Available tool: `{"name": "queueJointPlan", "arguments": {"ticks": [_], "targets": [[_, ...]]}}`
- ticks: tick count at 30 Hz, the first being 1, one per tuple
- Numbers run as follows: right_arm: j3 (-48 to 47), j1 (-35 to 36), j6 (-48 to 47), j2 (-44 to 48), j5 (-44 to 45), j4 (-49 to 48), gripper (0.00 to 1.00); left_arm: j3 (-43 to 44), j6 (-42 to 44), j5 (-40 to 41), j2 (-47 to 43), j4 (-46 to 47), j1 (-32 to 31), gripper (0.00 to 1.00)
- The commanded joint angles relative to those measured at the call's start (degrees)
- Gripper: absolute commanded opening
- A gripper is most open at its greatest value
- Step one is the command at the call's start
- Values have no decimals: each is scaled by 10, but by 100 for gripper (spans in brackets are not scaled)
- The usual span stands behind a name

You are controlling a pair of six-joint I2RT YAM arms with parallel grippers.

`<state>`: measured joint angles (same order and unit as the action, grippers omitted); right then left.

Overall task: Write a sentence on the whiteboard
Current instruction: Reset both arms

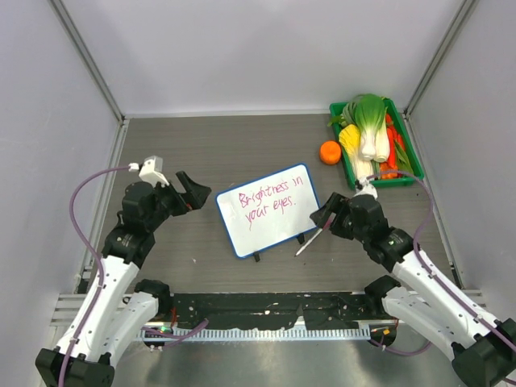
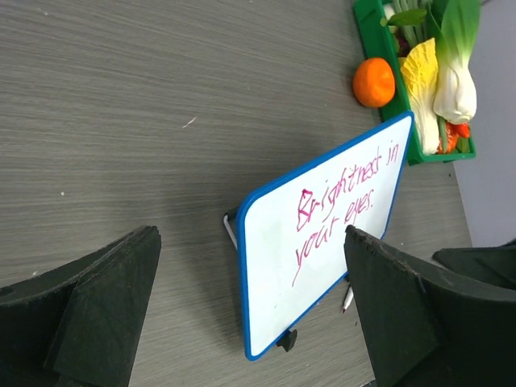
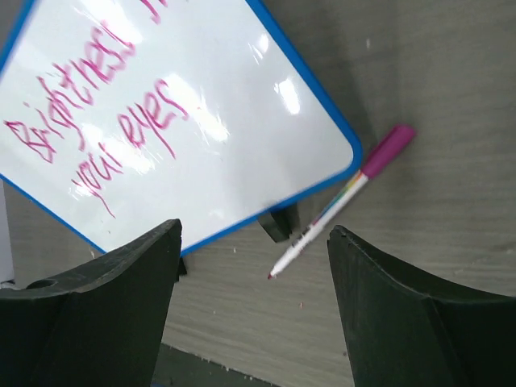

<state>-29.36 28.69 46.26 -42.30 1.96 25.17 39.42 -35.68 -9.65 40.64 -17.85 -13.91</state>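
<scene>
The whiteboard [image 1: 267,210] stands propped on its black feet mid-table, blue-framed, and shows in the left wrist view [image 2: 318,234] and the right wrist view [image 3: 185,121]. The sentence [image 1: 270,199] in pink marker reads "Brightness in your eyes." in two lines. A marker [image 1: 310,239] with a magenta cap lies on the table by the board's right lower corner, also in the right wrist view [image 3: 339,201]. My right gripper [image 1: 325,216] is open and empty just above the marker. My left gripper [image 1: 190,192] is open and empty, left of the board.
A green basket [image 1: 401,129] of toy vegetables stands at the back right, with an orange [image 1: 330,151] beside it on the table. White walls enclose the table on three sides.
</scene>
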Motion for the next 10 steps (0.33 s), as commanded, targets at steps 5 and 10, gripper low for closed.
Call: {"name": "queueJointPlan", "arguments": {"ticks": [5,10], "targets": [[-125,-1,-168,-21,123,-58,80,22,13,58,-9,-27,-2,99],[-141,-2,-202,-38,211,-81,82,-14,20,119,-27,17,-2,100]]}}
